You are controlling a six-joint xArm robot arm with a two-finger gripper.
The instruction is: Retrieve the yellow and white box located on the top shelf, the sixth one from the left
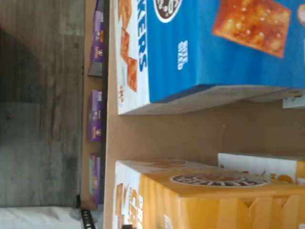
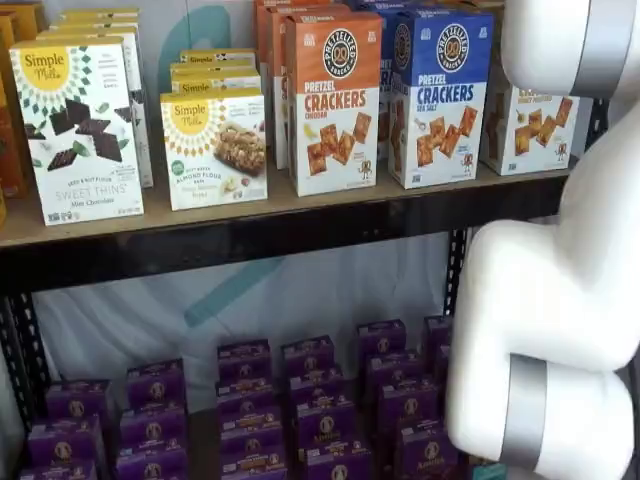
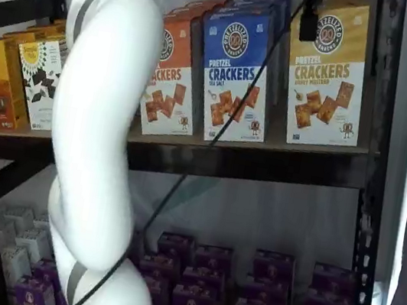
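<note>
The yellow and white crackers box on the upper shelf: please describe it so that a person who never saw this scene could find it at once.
Find the tan wooden top shelf with its dark front rail and go along it to the end by the black upright. There stands the tall yellow and white box, next to the blue-topped crackers box. Only this box has a yellow top and orange "CRACKERS" lettering; its neighbours are blue and orange.

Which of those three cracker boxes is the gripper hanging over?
The yellow box, at the right end of the top shelf. The gripper hangs before its top; the orange box and blue box stand further left.
</note>
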